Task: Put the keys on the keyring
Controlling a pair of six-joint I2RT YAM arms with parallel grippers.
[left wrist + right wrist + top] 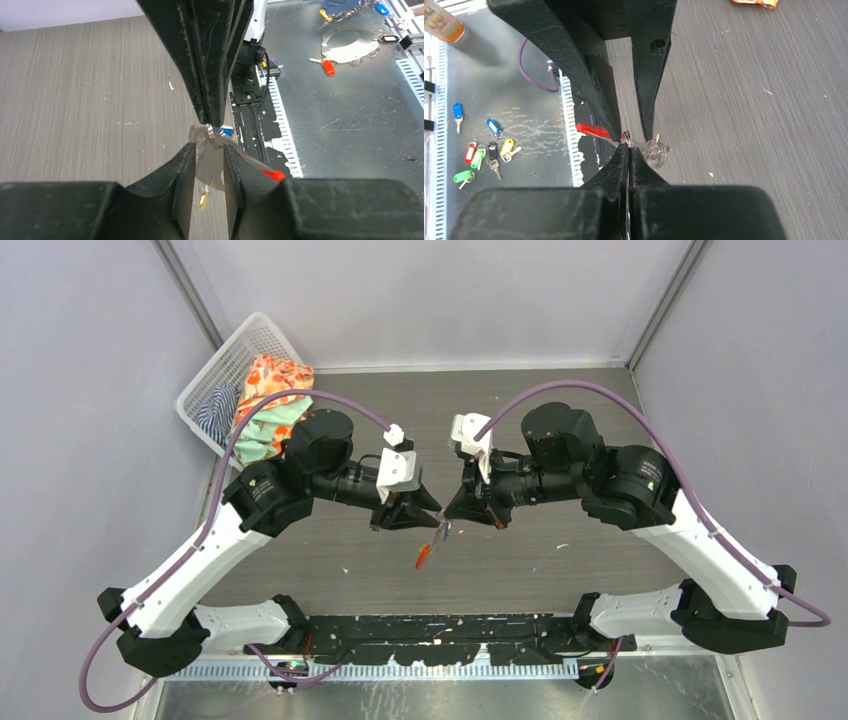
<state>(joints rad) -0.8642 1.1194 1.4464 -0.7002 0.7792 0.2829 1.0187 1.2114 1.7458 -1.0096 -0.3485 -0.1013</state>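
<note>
threading in hand: left gripper (428, 518) clamps keyring (201, 136), right gripper (452, 520) pinches thin metal piece (223, 131) beside it; next likely needs fine alignment.

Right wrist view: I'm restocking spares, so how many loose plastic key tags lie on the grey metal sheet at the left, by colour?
Blue plastic key tags: 2
Green plastic key tags: 2
Red plastic key tag: 1
Black plastic key tag: 1
Yellow plastic key tag: 1
Total: 7
</note>
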